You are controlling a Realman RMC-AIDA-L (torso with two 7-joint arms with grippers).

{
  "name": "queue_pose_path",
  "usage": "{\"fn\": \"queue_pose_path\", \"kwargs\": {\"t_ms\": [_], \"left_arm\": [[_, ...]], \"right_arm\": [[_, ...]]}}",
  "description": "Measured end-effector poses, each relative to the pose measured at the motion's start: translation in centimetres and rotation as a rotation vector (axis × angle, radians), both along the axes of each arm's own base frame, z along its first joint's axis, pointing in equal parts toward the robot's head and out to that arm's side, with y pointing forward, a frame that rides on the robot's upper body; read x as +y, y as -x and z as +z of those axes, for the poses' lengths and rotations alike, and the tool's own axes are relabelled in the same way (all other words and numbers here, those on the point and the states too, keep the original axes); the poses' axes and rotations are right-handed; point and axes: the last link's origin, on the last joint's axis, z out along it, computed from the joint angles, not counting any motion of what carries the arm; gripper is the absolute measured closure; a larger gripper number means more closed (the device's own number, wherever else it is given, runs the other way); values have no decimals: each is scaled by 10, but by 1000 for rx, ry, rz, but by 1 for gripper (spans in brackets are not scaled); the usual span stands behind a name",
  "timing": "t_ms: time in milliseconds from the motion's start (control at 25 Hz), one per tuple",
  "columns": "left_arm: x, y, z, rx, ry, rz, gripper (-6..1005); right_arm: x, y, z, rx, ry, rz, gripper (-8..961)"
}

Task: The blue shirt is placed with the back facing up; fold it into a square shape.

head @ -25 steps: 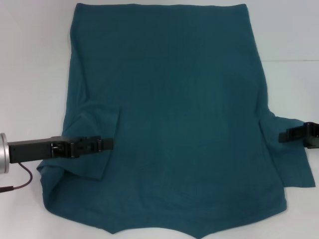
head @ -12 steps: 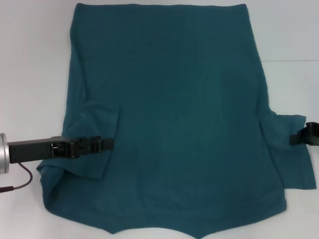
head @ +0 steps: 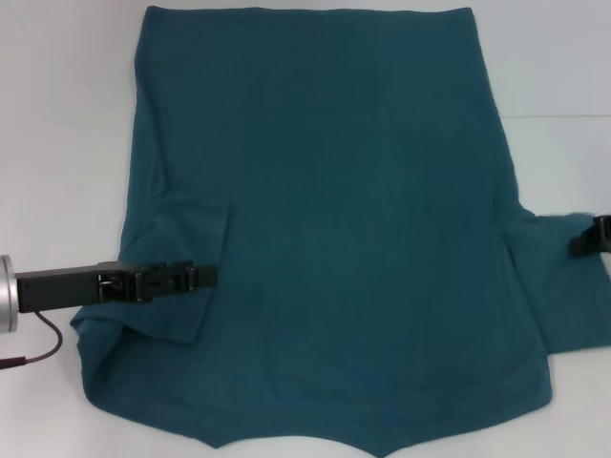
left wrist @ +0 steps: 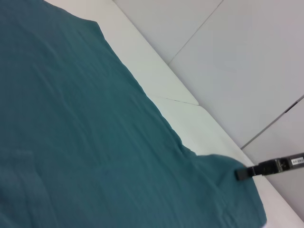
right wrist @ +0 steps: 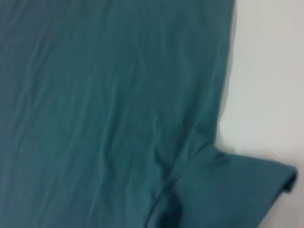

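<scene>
Left jaws unreadable, right jaws closed; left gripper (head: 202, 277) over folded-in left sleeve, right gripper (head: 584, 245) at spread right sleeve; blue shirt (head: 325, 219) flat on white table (head: 67, 114); sleeve-folding step; next, right sleeve inward.

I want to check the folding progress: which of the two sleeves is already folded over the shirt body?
The left sleeve, under the left end effector, lies folded onto the blue shirt. The right sleeve is spread outward.

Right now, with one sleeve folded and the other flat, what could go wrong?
The left gripper hovers over the folded left sleeve; moving carelessly could drag it open. The right gripper sits at the flat right sleeve's outer edge, so a shallow grasp may slip and wrinkle the blue shirt.
</scene>
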Motion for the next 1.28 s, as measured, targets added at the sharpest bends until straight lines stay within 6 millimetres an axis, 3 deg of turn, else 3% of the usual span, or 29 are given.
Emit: {"fn": "queue_pose_path", "kwargs": {"t_ms": [640, 920, 1280], "left_arm": [[-5, 11, 8, -20, -37, 54, 401], [-5, 11, 7, -23, -35, 57, 400], [-3, 8, 8, -41, -52, 54, 400]], "right_arm": [[25, 22, 20, -212, 42, 42, 913], [32, 31, 31, -220, 0, 39, 901], [26, 56, -1, -154, 130, 67, 886]]}}
